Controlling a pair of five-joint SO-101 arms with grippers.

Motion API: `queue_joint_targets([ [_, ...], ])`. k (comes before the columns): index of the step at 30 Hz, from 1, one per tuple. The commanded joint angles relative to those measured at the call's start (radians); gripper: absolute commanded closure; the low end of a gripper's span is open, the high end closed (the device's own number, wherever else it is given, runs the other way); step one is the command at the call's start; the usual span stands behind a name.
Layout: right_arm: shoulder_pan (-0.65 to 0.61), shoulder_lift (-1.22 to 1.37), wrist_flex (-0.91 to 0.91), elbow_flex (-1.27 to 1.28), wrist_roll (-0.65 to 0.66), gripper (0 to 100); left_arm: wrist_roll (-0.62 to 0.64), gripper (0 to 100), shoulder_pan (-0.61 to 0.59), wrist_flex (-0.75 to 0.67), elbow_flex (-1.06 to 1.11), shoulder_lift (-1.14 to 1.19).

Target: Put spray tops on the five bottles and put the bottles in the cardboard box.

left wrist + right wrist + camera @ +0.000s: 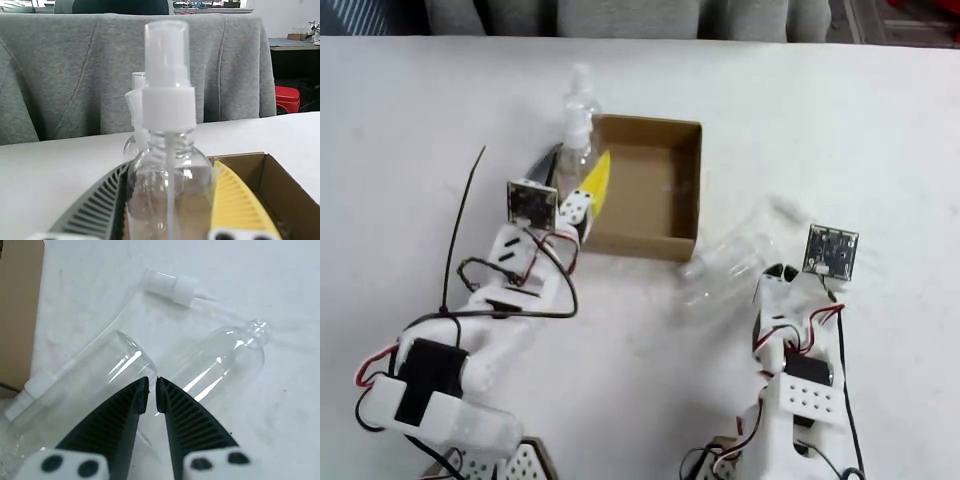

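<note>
I read left gripper clamped on capped bottle — cardboard box beside the jaws | right gripper jaws nearly closed — uncapped bottle just past tips

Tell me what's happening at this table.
The left gripper holds a clear bottle, spray top on and upright, beside the cardboard box. A second topped bottle stands just behind it. The right gripper, fingers shut on nothing, hangs over a lying bottle and an uncapped bottle on the table, near a loose spray top.
</note>
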Motion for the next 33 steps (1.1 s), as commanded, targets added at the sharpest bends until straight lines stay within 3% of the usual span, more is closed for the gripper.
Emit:
queue_joint_targets([
  [1,-0.007,0.004,-0.002,0.008,0.012,98.3,-0.002,98,-0.012,-0.028,-0.006,-0.005],
  [33,-0.005,0.004,-0.004,0.008,0.012,98.3,-0.008,97,-0.022,-0.028,0.003,0.097],
])
